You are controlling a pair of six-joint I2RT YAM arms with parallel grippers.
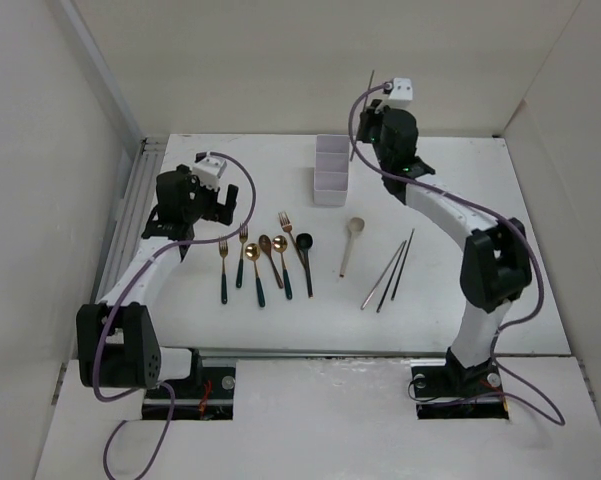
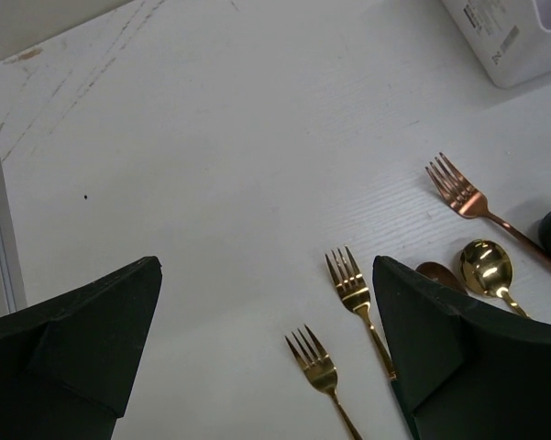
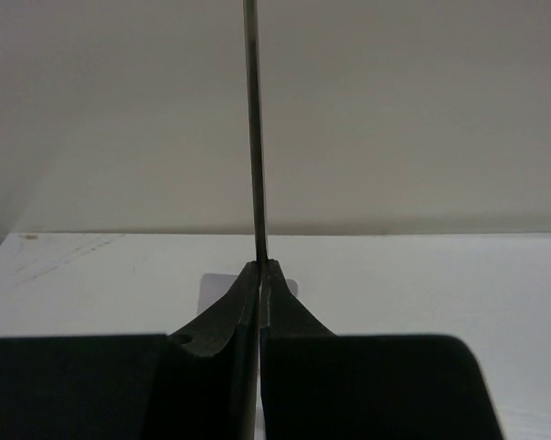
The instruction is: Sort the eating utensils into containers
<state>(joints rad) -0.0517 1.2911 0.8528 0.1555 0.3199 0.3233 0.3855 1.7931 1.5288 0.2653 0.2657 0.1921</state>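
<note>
My right gripper (image 1: 364, 122) is shut on one thin grey chopstick (image 1: 372, 78) and holds it upright, just right of and above the white three-compartment organizer (image 1: 330, 168). In the right wrist view the chopstick (image 3: 251, 128) rises from the shut gripper (image 3: 260, 268), with a bit of the organizer (image 3: 209, 291) behind. My left gripper (image 1: 195, 205) is open and empty, hovering left of the utensil row. In the left wrist view it (image 2: 266, 275) stands over two gold forks (image 2: 314, 359), (image 2: 353, 284).
On the table lie gold forks (image 1: 222, 268), gold spoons (image 1: 253, 268), a copper fork (image 1: 288, 230), a black spoon (image 1: 305, 255), a pale spoon (image 1: 351, 245) and three chopsticks (image 1: 388, 270). White walls enclose the table on the left, back and right.
</note>
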